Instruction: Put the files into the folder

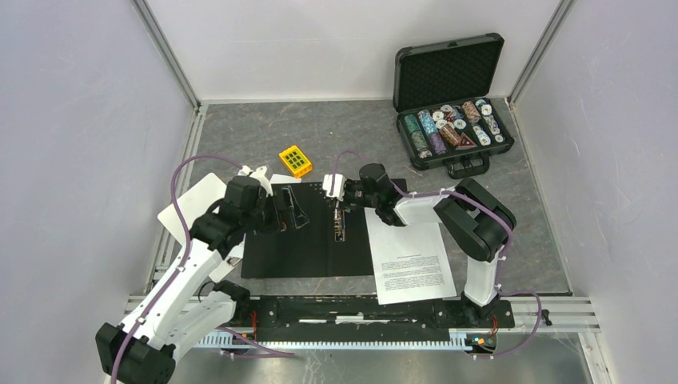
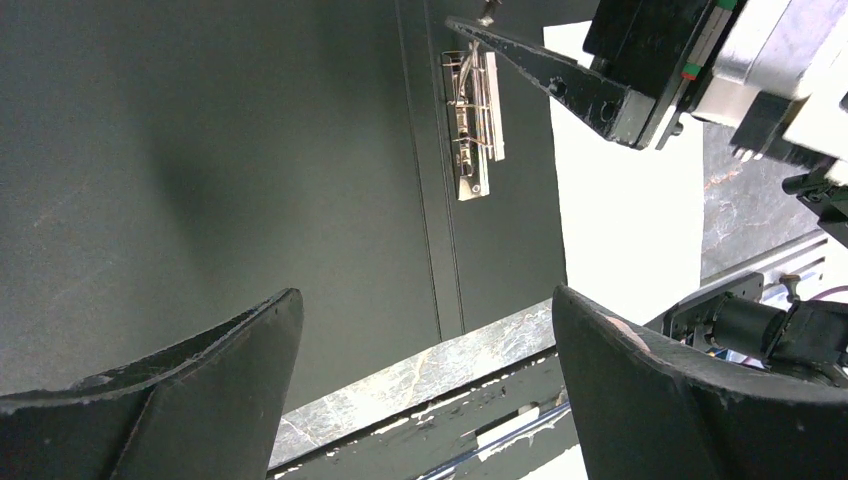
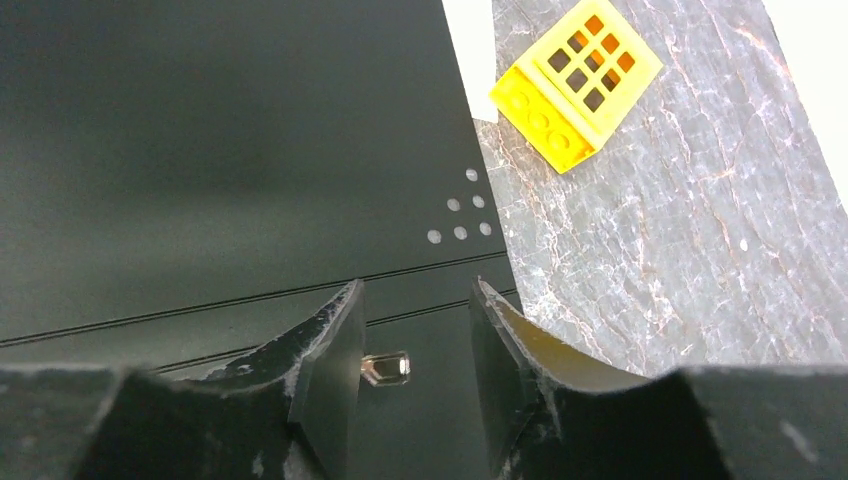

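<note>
Folder [image 1: 296,252]: lies open on the counter [image 1: 336,136], black inside up, between my two arms, so the clip is bared for loading.
Metal clip [image 2: 472,120]: sits just right of the spine, lengthwise along it.
Right pincer [image 3: 415,295]: fingers partly apart, straddling the clip's small lever tip [image 3: 385,367]. The tip lies close against one finger, but I cannot tell whether it is pressed or merely neared. I judge this stance serves to raise the lever.
Left pincer [image 2: 425,300]: fingers wide apart, holding nothing, hovering over the left cover near the spine, probably placed to steady the folder.
Files [image 1: 412,260]: printed sheets lying partly on the folder's right cover, across its right edge, partly under my right arm, in neither pincer.
Step in hand: opening the clip; the sheets are not yet moved.
</note>
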Action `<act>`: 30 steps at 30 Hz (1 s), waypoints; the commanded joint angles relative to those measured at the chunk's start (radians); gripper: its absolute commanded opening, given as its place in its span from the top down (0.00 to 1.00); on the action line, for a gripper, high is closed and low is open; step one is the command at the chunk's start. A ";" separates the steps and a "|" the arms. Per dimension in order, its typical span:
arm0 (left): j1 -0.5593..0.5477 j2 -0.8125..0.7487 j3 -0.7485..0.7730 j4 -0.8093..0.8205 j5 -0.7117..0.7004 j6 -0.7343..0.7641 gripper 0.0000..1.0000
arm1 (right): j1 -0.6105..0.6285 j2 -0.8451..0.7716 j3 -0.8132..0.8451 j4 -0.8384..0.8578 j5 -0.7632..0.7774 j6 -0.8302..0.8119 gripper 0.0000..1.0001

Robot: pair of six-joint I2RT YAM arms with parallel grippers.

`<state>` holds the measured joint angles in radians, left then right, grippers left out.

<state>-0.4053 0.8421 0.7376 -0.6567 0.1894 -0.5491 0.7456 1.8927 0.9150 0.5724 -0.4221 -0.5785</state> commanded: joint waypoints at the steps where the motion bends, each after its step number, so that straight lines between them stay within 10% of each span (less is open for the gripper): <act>1: 0.004 0.005 0.015 0.010 -0.002 0.043 0.00 | -0.011 -0.019 0.066 0.008 0.000 0.092 0.45; 10: 0.004 0.009 0.004 0.025 0.014 0.031 0.00 | -0.015 -0.330 -0.111 -0.067 0.232 0.427 0.24; 21: 0.003 0.003 0.001 0.028 0.031 0.039 0.00 | -0.020 -0.591 -0.217 -0.801 0.625 0.882 0.17; 30: -0.019 0.138 0.035 0.069 0.323 0.079 0.24 | -0.079 -0.877 -0.401 -0.963 0.752 1.037 0.14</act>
<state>-0.4065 0.9218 0.7357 -0.6228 0.3500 -0.5430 0.6979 1.0977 0.5243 -0.3000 0.1970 0.3634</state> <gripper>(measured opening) 0.784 0.854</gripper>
